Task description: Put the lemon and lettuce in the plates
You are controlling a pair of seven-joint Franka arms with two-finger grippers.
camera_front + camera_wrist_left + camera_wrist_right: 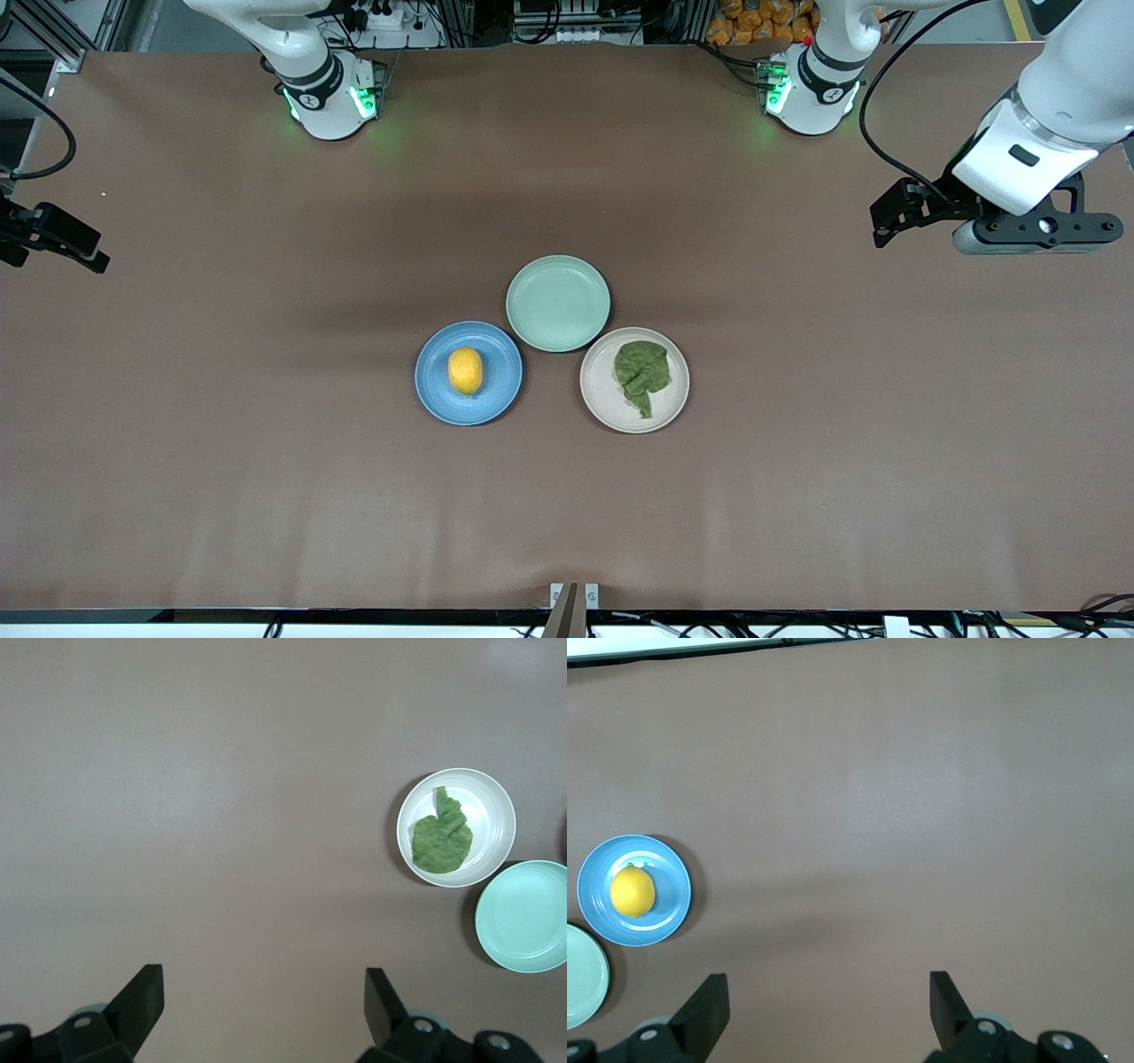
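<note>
mint-green plate (pixel 580 975) and right tool (pixel 824 1005) cut off at edges

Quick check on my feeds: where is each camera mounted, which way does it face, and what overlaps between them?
Front view: high across the table, facing both arm bases; shows all three plates.
Left wrist view: on the left arm, looking down past the open left gripper at the lettuce in the beige plate.
Right wrist view: on the right arm, past the open right gripper at the lemon in the blue plate.
Shared: both wrist views catch the mint plate.
</note>
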